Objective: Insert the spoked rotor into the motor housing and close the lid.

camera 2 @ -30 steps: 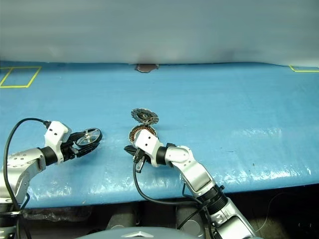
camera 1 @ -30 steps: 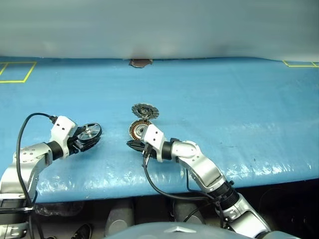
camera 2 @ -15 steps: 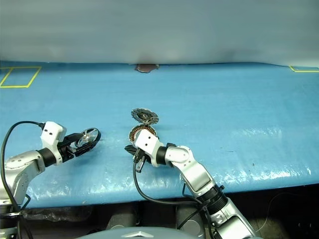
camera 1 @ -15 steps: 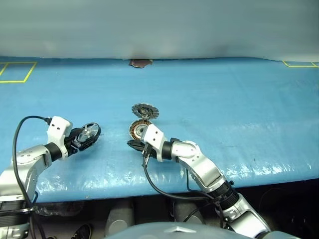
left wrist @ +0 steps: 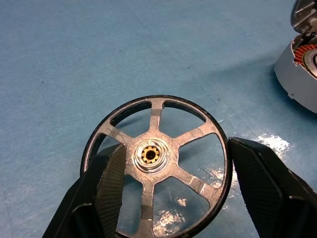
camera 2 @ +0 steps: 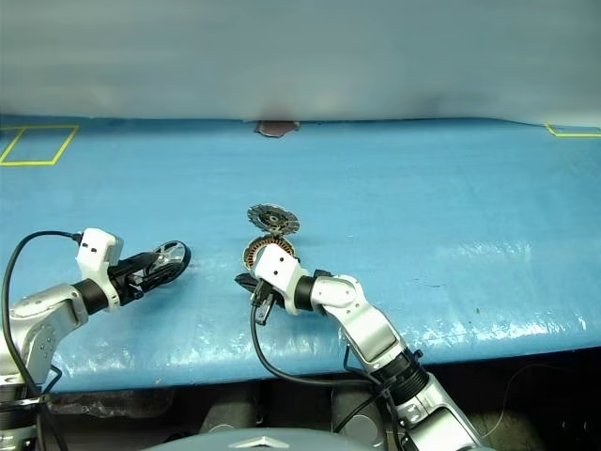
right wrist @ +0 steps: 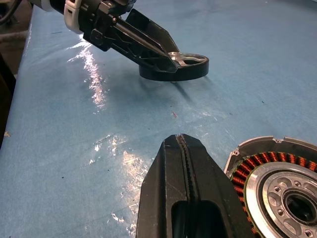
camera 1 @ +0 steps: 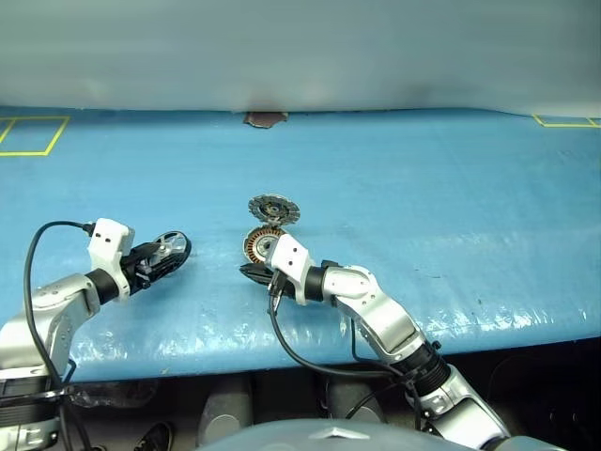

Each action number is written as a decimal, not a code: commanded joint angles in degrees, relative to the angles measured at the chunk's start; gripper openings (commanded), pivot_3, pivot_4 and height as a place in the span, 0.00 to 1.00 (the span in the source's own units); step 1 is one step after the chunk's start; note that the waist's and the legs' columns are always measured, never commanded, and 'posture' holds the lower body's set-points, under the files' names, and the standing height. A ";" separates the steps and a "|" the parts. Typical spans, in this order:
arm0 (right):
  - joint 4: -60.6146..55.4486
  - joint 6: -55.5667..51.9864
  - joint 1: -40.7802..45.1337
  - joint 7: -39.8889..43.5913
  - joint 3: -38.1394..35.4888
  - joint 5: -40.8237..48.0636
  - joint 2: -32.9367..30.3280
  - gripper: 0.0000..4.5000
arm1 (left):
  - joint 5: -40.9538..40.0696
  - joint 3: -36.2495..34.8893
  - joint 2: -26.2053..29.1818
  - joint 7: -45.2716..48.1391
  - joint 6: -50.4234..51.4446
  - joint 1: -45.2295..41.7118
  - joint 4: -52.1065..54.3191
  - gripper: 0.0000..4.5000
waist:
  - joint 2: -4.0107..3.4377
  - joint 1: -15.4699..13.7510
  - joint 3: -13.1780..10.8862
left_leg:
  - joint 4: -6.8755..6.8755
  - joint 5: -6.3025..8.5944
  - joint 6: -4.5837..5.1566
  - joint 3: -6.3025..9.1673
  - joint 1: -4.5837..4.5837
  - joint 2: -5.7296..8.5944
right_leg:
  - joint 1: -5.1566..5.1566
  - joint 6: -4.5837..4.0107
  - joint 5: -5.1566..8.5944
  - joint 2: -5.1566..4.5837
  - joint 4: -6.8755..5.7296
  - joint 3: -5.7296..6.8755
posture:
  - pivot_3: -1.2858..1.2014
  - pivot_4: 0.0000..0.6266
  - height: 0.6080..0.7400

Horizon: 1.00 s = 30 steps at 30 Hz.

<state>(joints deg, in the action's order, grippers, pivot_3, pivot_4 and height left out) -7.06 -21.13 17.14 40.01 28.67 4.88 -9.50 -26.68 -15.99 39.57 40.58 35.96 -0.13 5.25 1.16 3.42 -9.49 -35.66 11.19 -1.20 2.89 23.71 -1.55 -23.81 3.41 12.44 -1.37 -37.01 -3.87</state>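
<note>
The spoked rotor [left wrist: 156,163] is a dark-rimmed wheel with silvery spokes and a brass-toothed hub, low over the blue table at the left. My left gripper [camera 1: 174,250] is part open around it, one finger on each side of the rim. At the table's middle stands the motor housing [right wrist: 277,188], a cup with copper windings around a silver hub, partly hidden behind my right wrist in the eye views. Its lid [camera 1: 272,208], a grey segmented disc, lies flipped open beyond it, joined at the edge. My right gripper [right wrist: 181,144] is shut and empty, beside the housing's near left side.
The blue table [camera 1: 423,188] stretches wide to the right and far side. Yellow tape squares mark the far left [camera 1: 28,136] and far right [camera 1: 568,120] corners. A small brown patch [camera 1: 265,118] sits at the far edge. The front edge runs just below both arms.
My left wrist has rolled, and the rotor has gone from a tilted, face-showing pose to a more edge-on one. The right arm has not moved.
</note>
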 commanded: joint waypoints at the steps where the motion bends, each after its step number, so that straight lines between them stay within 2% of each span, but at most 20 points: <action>1: -0.93 1.12 0.28 0.05 -0.41 0.30 0.33 0.00 | -2.10 -2.72 -0.21 0.17 0.36 -0.40 1.24 0.68 | 0.00 0.00 0.00 | 0.00 0.00 0.00 0.00 0.00 0.00 | 0.00 0.00 0.00 0.00 0.00 0.00 | 0.52 0.24 1.00; 5: -0.85 1.25 0.26 -0.04 -0.40 0.22 0.37 0.00 | -5.76 -4.77 -1.19 0.74 1.42 -0.73 2.10 0.68 | 0.00 0.00 0.00 | 0.00 0.00 0.00 0.00 0.00 0.00 | 0.00 0.00 0.00 0.00 0.00 0.00 | 0.52 0.24 1.00; 12: -0.70 1.48 0.26 -0.22 -0.41 0.06 0.34 0.00 | -3.81 -3.53 -0.20 0.75 0.62 -0.34 1.41 0.68 | 0.03 0.00 0.01 | -0.02 0.00 0.00 0.00 0.00 0.00 | 0.01 0.00 0.00 0.00 -0.01 0.00 | 0.52 0.24 1.00; 13: -0.70 1.47 0.26 -0.22 -0.40 0.03 0.32 0.00 | -3.54 -3.60 -0.34 0.09 0.85 -0.39 1.45 0.84 | 0.03 0.00 0.01 | -0.03 0.00 0.00 0.00 0.00 0.00 | 0.01 0.00 -0.01 0.00 -0.01 0.00 | 0.52 0.24 1.00; 15: -0.66 1.52 0.25 -0.23 -0.39 -0.06 0.23 0.00 | -3.62 -3.74 -0.62 -0.43 1.16 -0.58 1.41 0.96 | 0.03 0.00 0.01 | -0.03 0.00 0.00 0.00 0.00 0.00 | 0.02 0.01 -0.01 0.00 -0.01 0.00 | 0.52 0.24 1.00; 30: -0.56 1.51 0.11 -0.61 -0.46 -0.22 0.32 0.00 | -2.47 -3.14 -0.48 -2.32 2.28 -1.78 -0.46 0.96 | 0.03 -0.01 0.02 | -0.06 0.00 0.00 0.00 -0.01 0.00 | 0.03 0.01 -0.01 0.00 -0.02 0.00 | 0.52 0.24 1.00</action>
<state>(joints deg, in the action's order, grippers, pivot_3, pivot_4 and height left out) -6.85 -21.06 17.09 39.61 28.68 4.60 -9.56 -29.33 -18.47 38.57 38.63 38.31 -1.01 4.72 1.20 3.41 -9.47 -35.72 11.19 -1.20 2.89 23.70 -1.54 -23.78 3.43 12.42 -1.36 -37.03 -3.87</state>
